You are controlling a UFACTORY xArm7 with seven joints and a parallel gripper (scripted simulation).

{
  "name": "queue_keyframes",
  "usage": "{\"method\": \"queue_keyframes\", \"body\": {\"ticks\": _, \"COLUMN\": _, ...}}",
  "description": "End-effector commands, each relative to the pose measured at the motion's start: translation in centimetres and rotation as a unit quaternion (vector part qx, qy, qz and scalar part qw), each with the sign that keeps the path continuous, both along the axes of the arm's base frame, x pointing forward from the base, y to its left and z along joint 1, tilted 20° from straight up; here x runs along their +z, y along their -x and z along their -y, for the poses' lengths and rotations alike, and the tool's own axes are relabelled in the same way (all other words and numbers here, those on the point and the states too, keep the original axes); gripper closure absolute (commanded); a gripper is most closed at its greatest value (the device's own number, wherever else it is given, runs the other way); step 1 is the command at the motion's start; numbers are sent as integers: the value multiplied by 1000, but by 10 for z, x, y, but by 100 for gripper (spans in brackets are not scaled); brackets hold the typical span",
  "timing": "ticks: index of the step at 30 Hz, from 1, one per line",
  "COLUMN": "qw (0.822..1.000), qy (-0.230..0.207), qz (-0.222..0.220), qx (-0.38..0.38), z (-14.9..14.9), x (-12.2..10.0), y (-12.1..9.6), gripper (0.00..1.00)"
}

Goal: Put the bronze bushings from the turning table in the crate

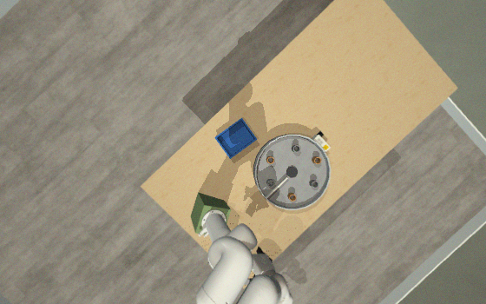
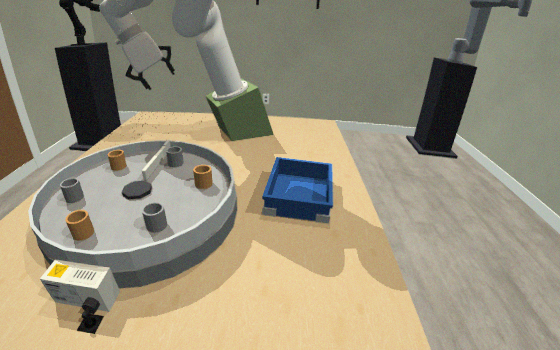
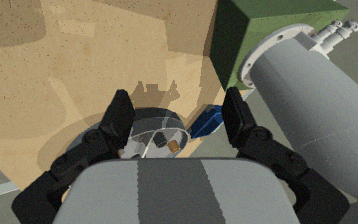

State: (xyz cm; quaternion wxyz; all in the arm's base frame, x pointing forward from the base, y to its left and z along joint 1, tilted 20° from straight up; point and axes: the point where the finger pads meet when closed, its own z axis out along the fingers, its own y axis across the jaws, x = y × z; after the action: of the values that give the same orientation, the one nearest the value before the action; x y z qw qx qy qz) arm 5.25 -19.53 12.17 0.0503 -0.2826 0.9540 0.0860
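Observation:
Three bronze bushings stand on the grey turning table (image 1: 304, 171) (image 2: 114, 222): one (image 1: 270, 160) (image 2: 203, 180) on the crate side, one (image 1: 317, 161) (image 2: 81, 229) by the control box, one (image 1: 292, 197) (image 2: 117, 162) at the side away from both. Three steel bushings stand between them: one (image 1: 296, 148) (image 2: 155, 221), one (image 1: 314, 184) (image 2: 73, 194) and one (image 1: 270, 182) (image 2: 175, 159). The blue crate (image 1: 233, 141) (image 2: 297, 208) (image 3: 207, 122) is empty. My gripper (image 2: 161, 80) (image 3: 177, 100) is open and empty, high above the table end near the arm's base; the arm mostly hides it in the top view.
A pale bar (image 1: 279, 187) (image 2: 156, 161) lies across the turning table from its dark hub (image 1: 292, 171) (image 2: 137, 190) toward the raised rim. A white control box (image 1: 322, 142) (image 2: 80, 285) stands beside it. The green base block (image 1: 199, 213) (image 2: 244, 117) carries my arm.

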Motion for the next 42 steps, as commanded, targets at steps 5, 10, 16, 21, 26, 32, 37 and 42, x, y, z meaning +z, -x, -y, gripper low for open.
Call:
{"method": "queue_keyframes", "body": {"ticks": 5, "qw": 990, "qy": 74, "qz": -15, "qx": 120, "z": 11, "x": 14, "y": -74, "gripper": 0}}
{"method": "queue_keyframes", "body": {"ticks": 10, "qw": 979, "qy": 104, "qz": -15, "qx": 172, "z": 4, "x": 20, "y": -108, "gripper": 0}}
{"method": "queue_keyframes", "body": {"ticks": 16, "qw": 957, "qy": 147, "qz": -11, "qx": 250, "z": -17, "x": 26, "y": -157, "gripper": 0}}
{"method": "queue_keyframes", "body": {"ticks": 21, "qw": 947, "qy": 161, "qz": -9, "qx": 277, "z": -27, "x": 28, "y": -173, "gripper": 0}}
{"method": "queue_keyframes", "body": {"ticks": 26, "qw": 915, "qy": 199, "qz": 2, "qx": 350, "z": -63, "x": 31, "y": -215, "gripper": 0}}
{"method": "queue_keyframes", "body": {"ticks": 32, "qw": 885, "qy": 226, "qz": 13, "qx": 406, "z": -98, "x": 31, "y": -243, "gripper": 0}}
{"method": "queue_keyframes", "body": {"ticks": 37, "qw": 866, "qy": 241, "qz": 20, "qx": 437, "z": -121, "x": 30, "y": -257, "gripper": 0}}
{"method": "queue_keyframes", "body": {"ticks": 42, "qw": 850, "qy": 252, "qz": 27, "qx": 462, "z": -141, "x": 29, "y": -266, "gripper": 0}}
